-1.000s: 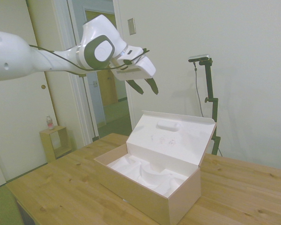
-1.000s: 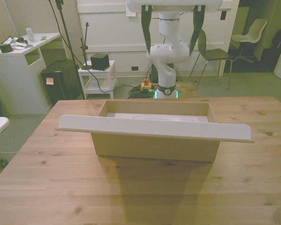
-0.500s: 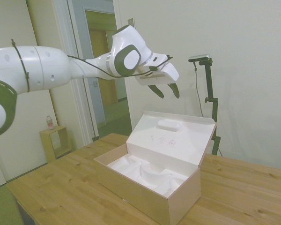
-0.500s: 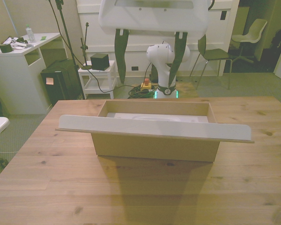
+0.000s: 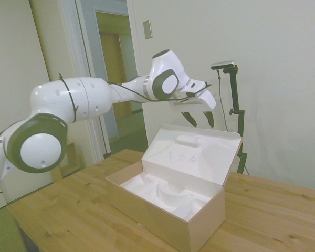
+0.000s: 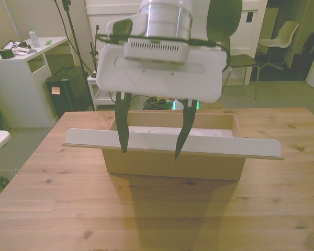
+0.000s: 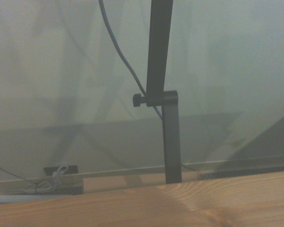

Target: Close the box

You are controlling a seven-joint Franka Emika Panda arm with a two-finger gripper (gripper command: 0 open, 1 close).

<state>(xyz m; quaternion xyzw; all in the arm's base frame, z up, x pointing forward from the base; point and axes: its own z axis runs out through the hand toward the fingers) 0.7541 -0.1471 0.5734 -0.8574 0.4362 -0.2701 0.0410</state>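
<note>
The box [image 5: 163, 219] stands in the middle of the wooden table, pale tan outside with a white moulded insert [image 5: 165, 195] inside. Its lid [image 5: 194, 157] is up and leans back on the far long side. In the front view the box [image 6: 172, 166] shows its tan wall, and the lid [image 6: 240, 147] appears edge-on as a long white strip. My gripper [image 5: 200, 122] hangs open just above the lid's top edge, fingers pointing down, nothing between them. In the front view the gripper [image 6: 150, 151] overlaps the lid's strip left of its middle.
The table [image 6: 157, 219] has bare wood around the box on all sides. The wrist view shows a strip of table [image 7: 189, 208] and a pale wall with a black stand and a cable in front of it. Behind the table stand a white desk [image 6: 21, 60], a small white cart [image 6: 110, 81] and chairs [image 6: 282, 36].
The arm has stretched out over the box. My gripper has gone right and down in the side view, from high above the box to just over the lid's top edge. It stays open.
</note>
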